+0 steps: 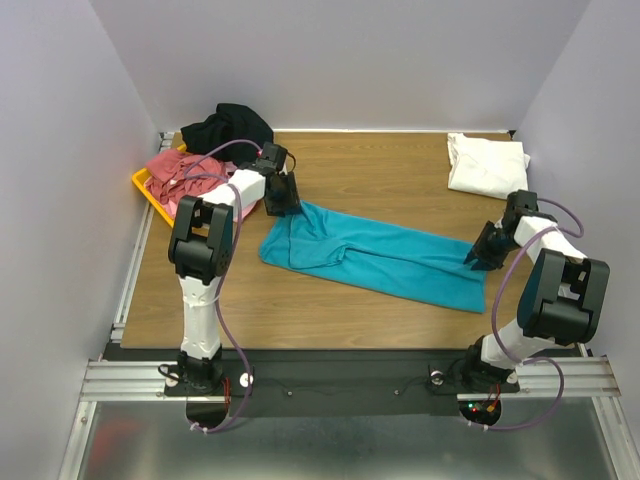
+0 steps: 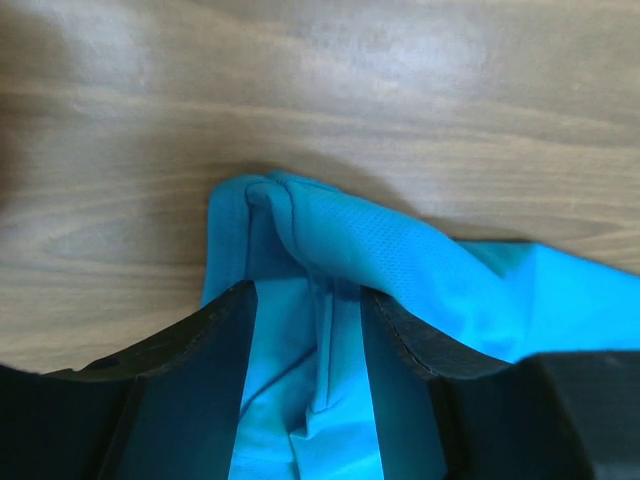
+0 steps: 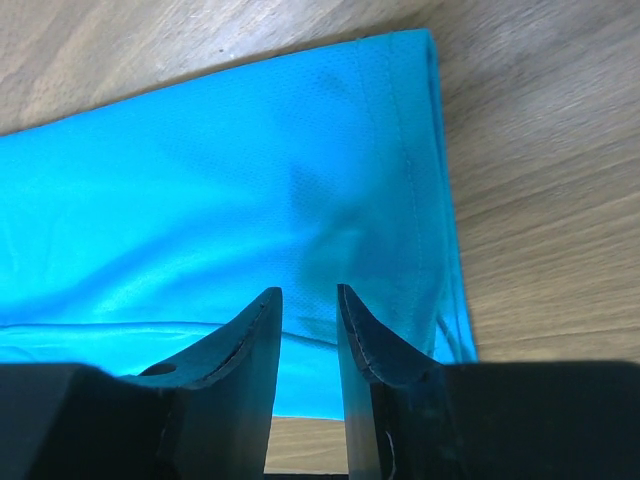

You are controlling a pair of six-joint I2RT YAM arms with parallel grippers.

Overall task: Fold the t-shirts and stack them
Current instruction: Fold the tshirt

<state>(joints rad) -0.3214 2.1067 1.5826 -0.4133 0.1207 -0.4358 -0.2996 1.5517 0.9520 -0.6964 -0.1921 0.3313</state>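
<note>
Left pincer [image 2: 308, 295]: half-wide, astride the bunched upper-left end of the teal t-shirt [image 1: 370, 255], cloth between the jaws but not seen pressed yet. Right pincer [image 3: 307, 292]: narrow, part open at the cloth just inside the hemmed corner at the other end, with creases running into the gap. Lies long and diagonal on the wooden table [image 1: 400, 180] between both arms, doubled along its length.

For a good fold: close both fully on all layers of the cloth before any lift, not on the top layer only. Lift both ends to same height, hold the cloth lightly stretched, then bring one end over the other and match the edges. Avoid dragging across the wood, since would likely pull the layers apart.

Thin knit with fine mesh pattern, a little shiny, with a straight flat stitched hem. Limp, probably easy to slip and to wrinkle. Smooth matte wood grain below. White t-shirt [image 1: 487, 165] folded at far right corner, probably the place for stacking. Black t-shirt [image 1: 228, 125] and reddish t-shirts [image 1: 180, 170] heaped at far left, at the yellow tray [image 1: 140, 182].
</note>
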